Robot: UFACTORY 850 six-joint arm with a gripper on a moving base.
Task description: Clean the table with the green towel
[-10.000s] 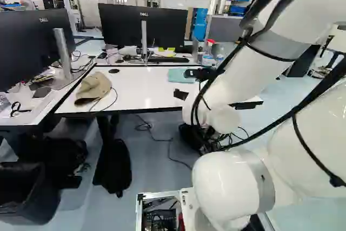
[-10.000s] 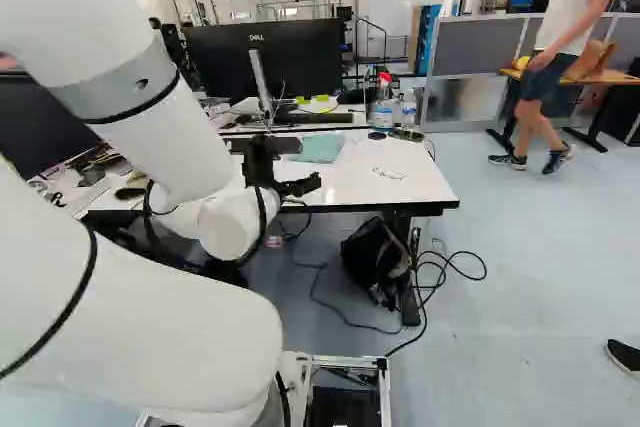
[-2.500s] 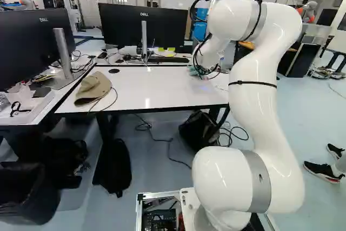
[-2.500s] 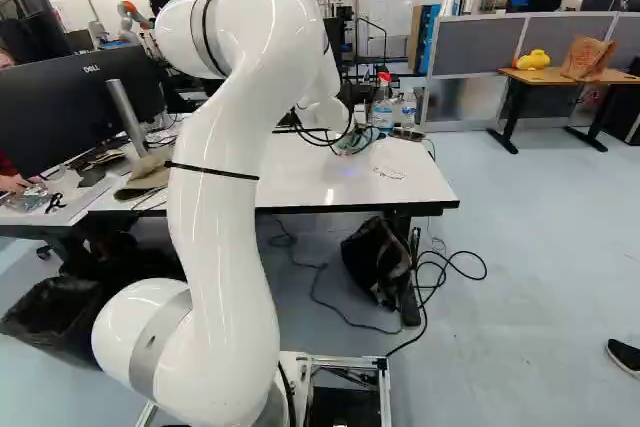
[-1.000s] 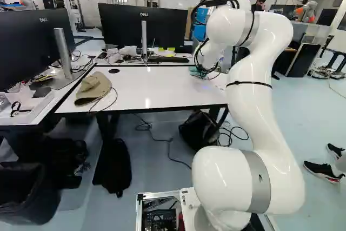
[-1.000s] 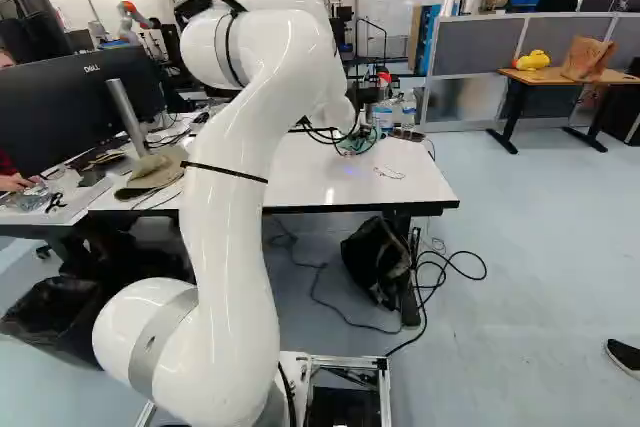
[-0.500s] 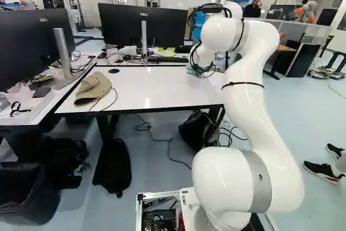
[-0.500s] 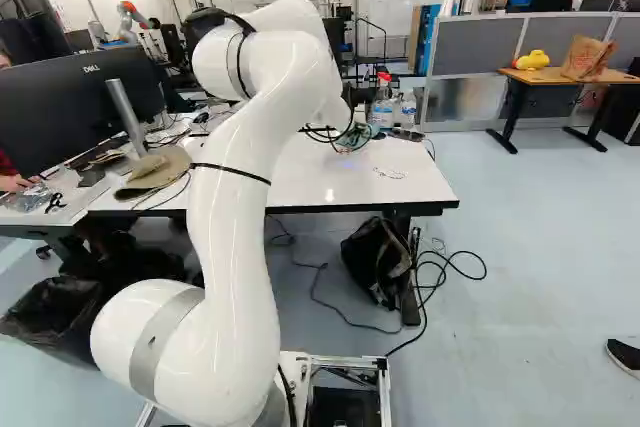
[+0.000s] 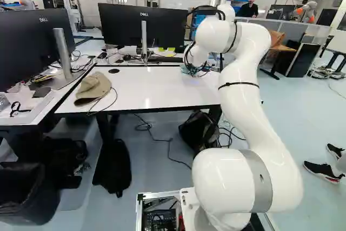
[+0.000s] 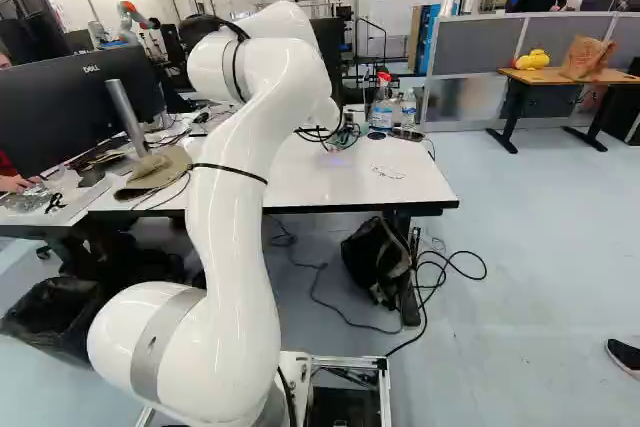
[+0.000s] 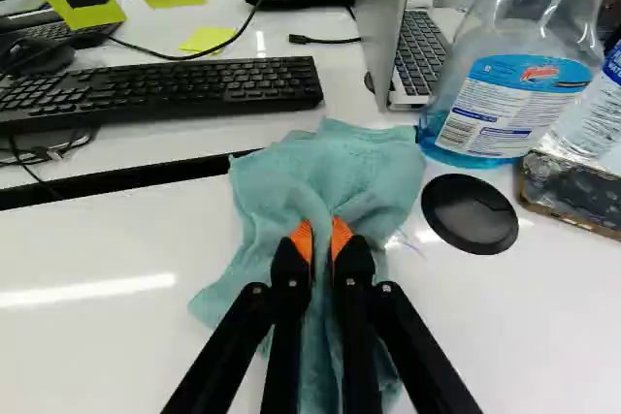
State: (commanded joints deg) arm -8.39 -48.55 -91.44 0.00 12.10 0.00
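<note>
Bag: left base view alone catches this long black one beneath the surface.
Spray bottle: right base view picks it up, near the hand.
Towel: wrist view reveals the grip, hand nearly closed, green folds pinched between orange pads, spreading over the surface.

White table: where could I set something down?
The white tabletop looks bare between the tan fabric hat and the green cloth towel. It's crowded beside the towel: clear spray bottle, round black cap, dark flat slab.
</note>
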